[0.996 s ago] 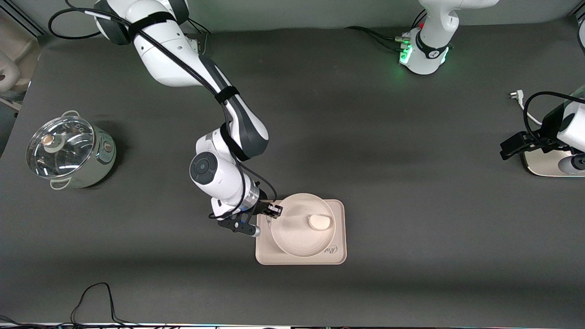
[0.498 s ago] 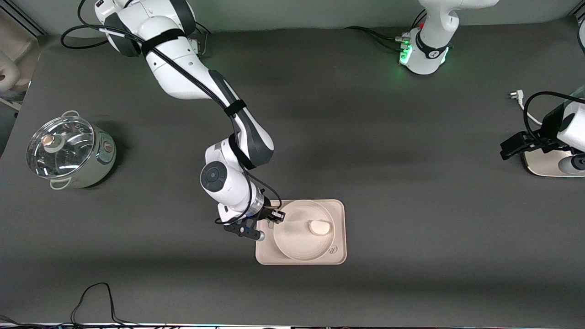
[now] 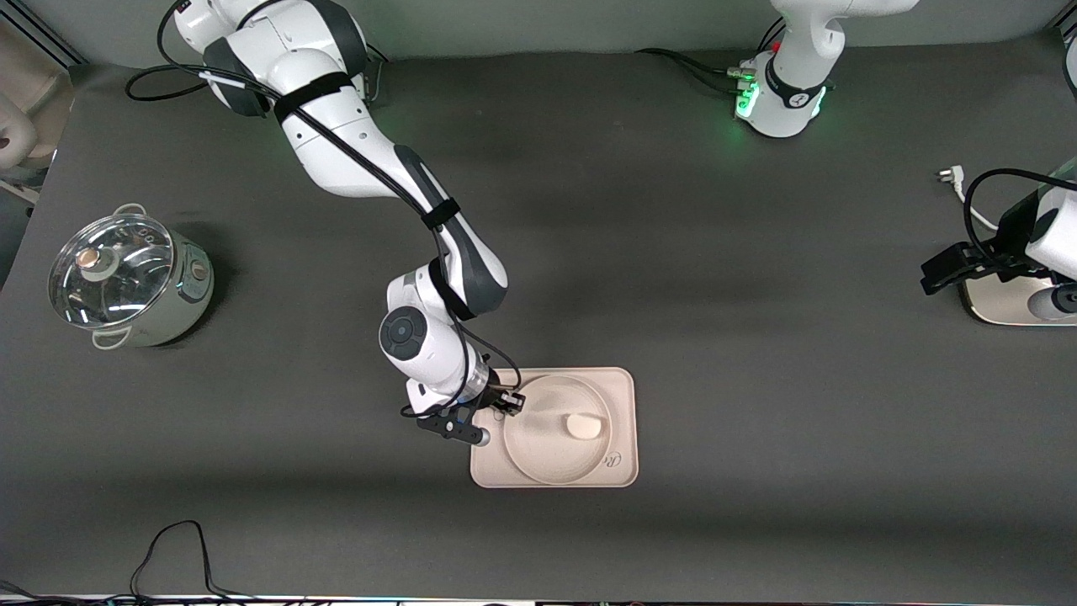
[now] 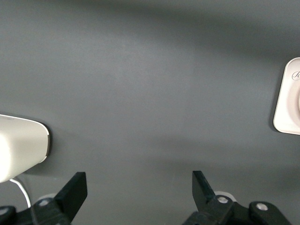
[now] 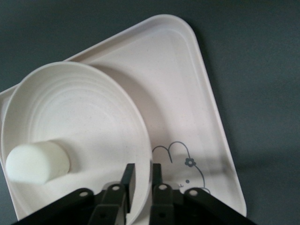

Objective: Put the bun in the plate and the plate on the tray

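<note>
While the front view a second ago had the plate tilted above the tray, it now sits lower, near flat on it, bun inside; right gripper at its rim. Right wrist view: gripper opening around the plate rim, bun just past it, bear drawing beside. Left wrist view: left gripper spread wide, empty, waiting over bare counter. Backing away looks next.

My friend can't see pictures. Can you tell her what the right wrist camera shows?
The right gripper's fingers are parted around the rim of a round plate with a small white bun in it. The plate sits over a pink tray with a cartoon drawing, on a dark table.
</note>
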Controlling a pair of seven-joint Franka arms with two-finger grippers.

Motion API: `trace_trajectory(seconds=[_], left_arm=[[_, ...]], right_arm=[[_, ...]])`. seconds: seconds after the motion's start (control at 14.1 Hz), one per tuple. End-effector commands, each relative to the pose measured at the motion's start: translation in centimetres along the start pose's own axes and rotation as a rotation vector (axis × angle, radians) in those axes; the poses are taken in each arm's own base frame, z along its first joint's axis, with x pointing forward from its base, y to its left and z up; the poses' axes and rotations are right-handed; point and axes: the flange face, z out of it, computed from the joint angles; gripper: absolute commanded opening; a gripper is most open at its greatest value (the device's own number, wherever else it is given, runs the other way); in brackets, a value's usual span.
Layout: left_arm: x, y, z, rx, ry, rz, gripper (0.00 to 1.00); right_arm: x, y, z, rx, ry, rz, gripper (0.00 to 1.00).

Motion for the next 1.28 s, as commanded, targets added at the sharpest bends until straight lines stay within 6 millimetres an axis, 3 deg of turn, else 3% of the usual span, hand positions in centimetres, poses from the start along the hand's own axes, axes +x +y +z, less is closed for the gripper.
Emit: trace_trajectory(seconds=[0.0, 0.07, 0.28, 0.5, 0.85, 1.21], left_arm=[[0.2, -0.2, -0.4, -0.001, 0.012, 0.014, 1.00], [0.3, -0.2, -0.4, -0.001, 0.012, 0.011, 1.00], [0.2, -0.2, -0.4, -0.001, 0.012, 0.014, 1.00], [0.3, -0.2, -0.4, -0.001, 0.013, 0.013, 1.00], [0.1, 0.1, -0.7, -0.011, 0.019, 0.013, 1.00], [0.0, 0.2, -0.5, -0.011, 0.015, 0.014, 1.00]], right_arm=[[0.4, -0.7, -0.2, 0.032, 0.004, -0.027, 0.75], [0.4, -0.9, -0.5, 0.034, 0.007, -0.030, 1.00], [0.1, -1.9, -1.9, 0.042, 0.011, -0.041, 1.00], [-0.5, -2.7, -4.9, -0.019, -0.024, -0.093, 1.00], [-0.5, -2.2, -13.5, -0.128, -0.128, -0.106, 1.00], [0.2, 1.7, -22.8, -0.285, -0.173, -0.120, 0.99]])
